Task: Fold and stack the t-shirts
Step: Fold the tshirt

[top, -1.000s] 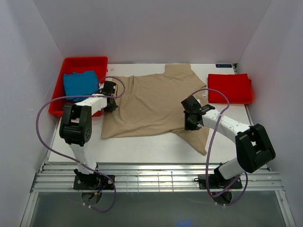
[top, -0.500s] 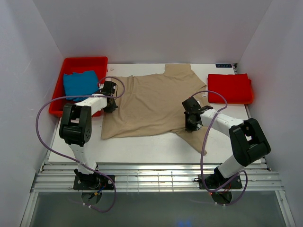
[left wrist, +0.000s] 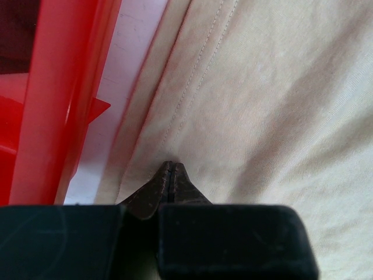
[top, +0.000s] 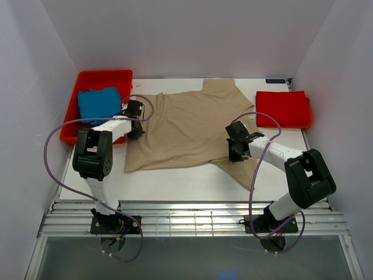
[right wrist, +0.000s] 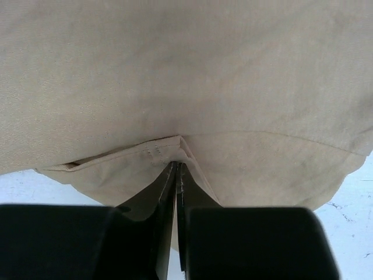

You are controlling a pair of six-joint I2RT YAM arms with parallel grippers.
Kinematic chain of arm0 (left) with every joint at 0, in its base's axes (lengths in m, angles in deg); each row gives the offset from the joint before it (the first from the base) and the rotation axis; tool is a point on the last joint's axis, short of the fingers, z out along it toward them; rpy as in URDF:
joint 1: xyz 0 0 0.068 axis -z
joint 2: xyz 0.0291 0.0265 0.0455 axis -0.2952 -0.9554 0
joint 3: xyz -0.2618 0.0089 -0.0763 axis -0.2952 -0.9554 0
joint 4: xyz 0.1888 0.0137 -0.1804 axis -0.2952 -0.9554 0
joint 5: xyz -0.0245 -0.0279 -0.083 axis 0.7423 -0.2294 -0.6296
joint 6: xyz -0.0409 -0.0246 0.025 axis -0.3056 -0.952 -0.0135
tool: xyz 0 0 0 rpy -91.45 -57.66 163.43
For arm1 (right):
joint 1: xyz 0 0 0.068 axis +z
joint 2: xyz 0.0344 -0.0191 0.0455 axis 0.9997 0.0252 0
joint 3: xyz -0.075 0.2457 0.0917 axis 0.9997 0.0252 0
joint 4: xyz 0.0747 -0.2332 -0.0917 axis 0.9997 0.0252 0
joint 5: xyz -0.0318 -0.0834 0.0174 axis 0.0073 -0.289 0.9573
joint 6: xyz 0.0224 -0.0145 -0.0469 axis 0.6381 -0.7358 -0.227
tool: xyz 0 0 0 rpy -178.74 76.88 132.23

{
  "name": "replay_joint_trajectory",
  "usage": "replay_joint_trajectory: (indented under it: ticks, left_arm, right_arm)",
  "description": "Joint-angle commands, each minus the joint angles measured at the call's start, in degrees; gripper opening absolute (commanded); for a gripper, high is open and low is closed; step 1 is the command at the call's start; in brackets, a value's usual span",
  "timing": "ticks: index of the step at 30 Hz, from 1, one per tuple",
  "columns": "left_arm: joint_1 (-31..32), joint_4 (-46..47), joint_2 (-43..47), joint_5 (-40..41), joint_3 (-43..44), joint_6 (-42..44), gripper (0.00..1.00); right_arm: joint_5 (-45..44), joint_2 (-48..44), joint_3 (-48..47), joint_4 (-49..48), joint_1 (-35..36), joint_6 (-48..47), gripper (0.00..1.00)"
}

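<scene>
The tan t-shirt lies spread flat in the middle of the table. My left gripper is at its left edge beside the tray, its jaws shut on the hem. My right gripper is at the shirt's near right, where sleeve meets body, shut on a stitched fold of the tan cloth. The red t-shirt lies folded at the far right. The blue t-shirt sits crumpled in the tray.
A rigid red plastic tray stands at the far left, its rim close beside my left fingers. White walls enclose the table on three sides. Purple cables loop from both arms over the near part of the table.
My right gripper's jaws have closed on the tan shirt's fold, and its arm has shifted slightly. The left arm has not moved.
</scene>
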Motion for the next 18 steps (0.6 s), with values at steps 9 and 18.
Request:
replay_joint_trajectory:
  ticks: [9, 18]
  left_arm:
    - [-0.3, -0.2, 3.1, 0.3, 0.0, 0.5, 0.0]
    - [-0.3, -0.2, 2.4, 0.0, 0.0, 1.1, 0.0]
  right_arm:
    - [-1.0, 1.9, -1.8, -1.3, -0.1, -0.4, 0.31]
    - [-0.8, 3.7, -3.4, -2.2, -0.2, -1.2, 0.33]
